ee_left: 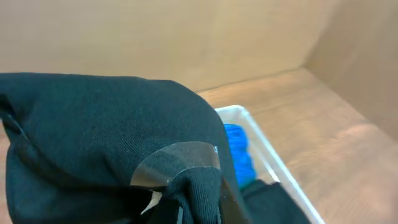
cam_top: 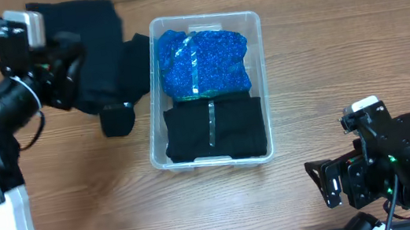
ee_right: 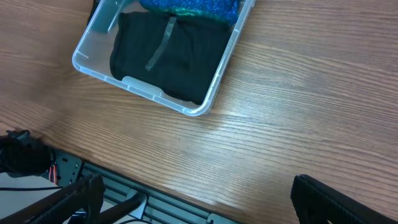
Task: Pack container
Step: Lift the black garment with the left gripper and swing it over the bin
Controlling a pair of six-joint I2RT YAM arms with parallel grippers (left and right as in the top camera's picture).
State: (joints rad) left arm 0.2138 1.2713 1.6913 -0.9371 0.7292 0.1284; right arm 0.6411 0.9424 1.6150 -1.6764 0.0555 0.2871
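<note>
Container sits mid-table, upright, lid absent.

Already packed: a glittery blue garment fills the far half and a folded black garment the near half, the two lying edge to edge. The floor of the bin is covered in a single layer.

Still outside: two black garments are seen just left of the container, one lying on the table, the other bunched and partly hanging. The latter is held by the left gripper. The fingers are buried in cloth in the wrist view, so the clamp is judged from the gathered fabric.

The right gripper is parked near the table's front edge, well apart from the bin, jaws spread and nothing between them.

Judged about half done. The held garment is yet to be carried over the rim and laid on top of the others.
</note>
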